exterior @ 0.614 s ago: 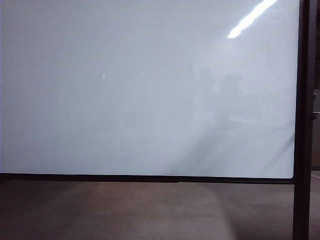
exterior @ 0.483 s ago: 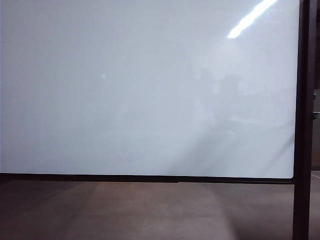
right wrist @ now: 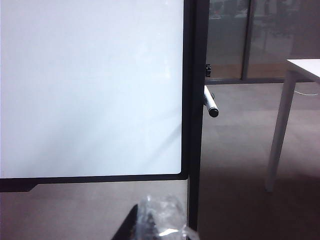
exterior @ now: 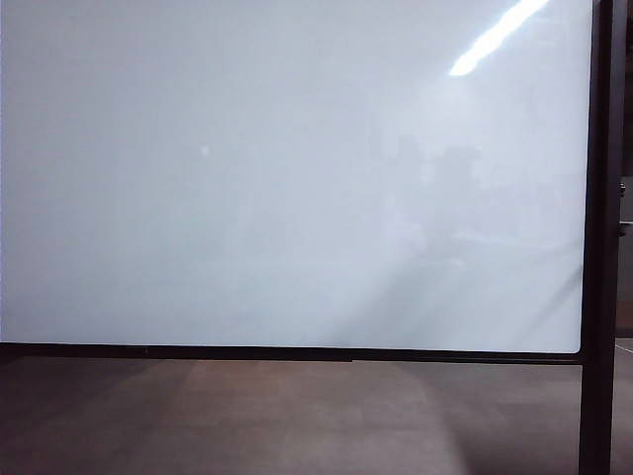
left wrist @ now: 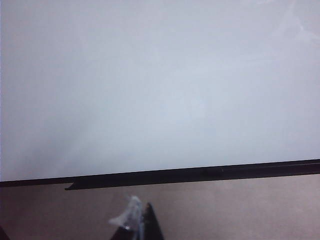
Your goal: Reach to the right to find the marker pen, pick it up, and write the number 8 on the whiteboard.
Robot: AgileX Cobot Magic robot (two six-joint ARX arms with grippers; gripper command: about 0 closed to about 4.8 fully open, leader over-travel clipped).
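Note:
The whiteboard (exterior: 287, 178) fills the exterior view, glossy and blank, with a black frame and a black upright post (exterior: 598, 247) at its right. No number 8 is in view on it. The marker pen (right wrist: 211, 102), silver with a black tip, sticks out from the far side of the post (right wrist: 196, 100) in the right wrist view. My right gripper (right wrist: 160, 220), wrapped in clear film, sits shut low in front of the board's lower right corner, well short of the pen. Facing the board's lower edge (left wrist: 190, 175), my left gripper (left wrist: 140, 217) has its tips together and holds nothing. Neither gripper shows in the exterior view.
Right of the post stands a white table (right wrist: 305, 65) on a slanted leg (right wrist: 280, 135). Glass partitions (right wrist: 250, 40) close the room behind it. Brown floor (exterior: 297, 416) runs under the board.

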